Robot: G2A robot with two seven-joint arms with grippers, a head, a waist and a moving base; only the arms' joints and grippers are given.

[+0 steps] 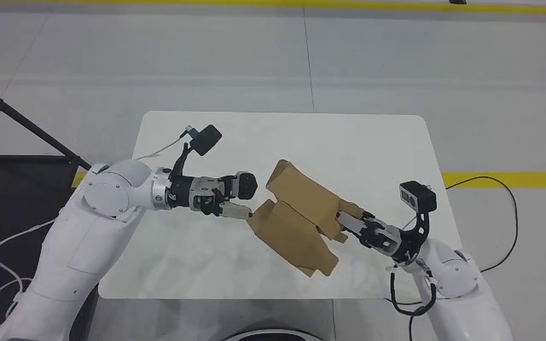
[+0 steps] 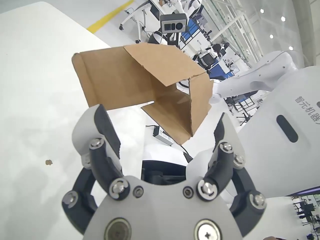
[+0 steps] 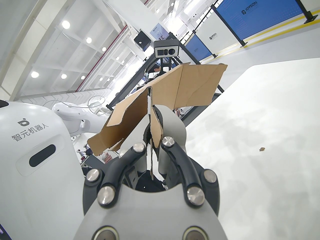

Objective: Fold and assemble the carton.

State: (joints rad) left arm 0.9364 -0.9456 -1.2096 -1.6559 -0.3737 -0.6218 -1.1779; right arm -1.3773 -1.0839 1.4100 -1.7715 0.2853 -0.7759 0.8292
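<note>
Top view has the half-opened carton (image 1: 299, 223) near the middle of the bench (image 1: 358, 145). The right claw (image 1: 345, 224), at the carton's 4 o'clock, is clamped on one thin flap. The left claw (image 1: 244, 210), at its 9 o'clock, gapes apart, holding nothing. I'd worry the flap creases or slips, letting the carton swing.

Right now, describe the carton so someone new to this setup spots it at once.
Above the white table, look right of centre. The carton is a brown corrugated blank, partly folded with flaps splayed, one flap pinched in the right gripper, the open left gripper close at its other side. Nothing else is brown and creased.
</note>
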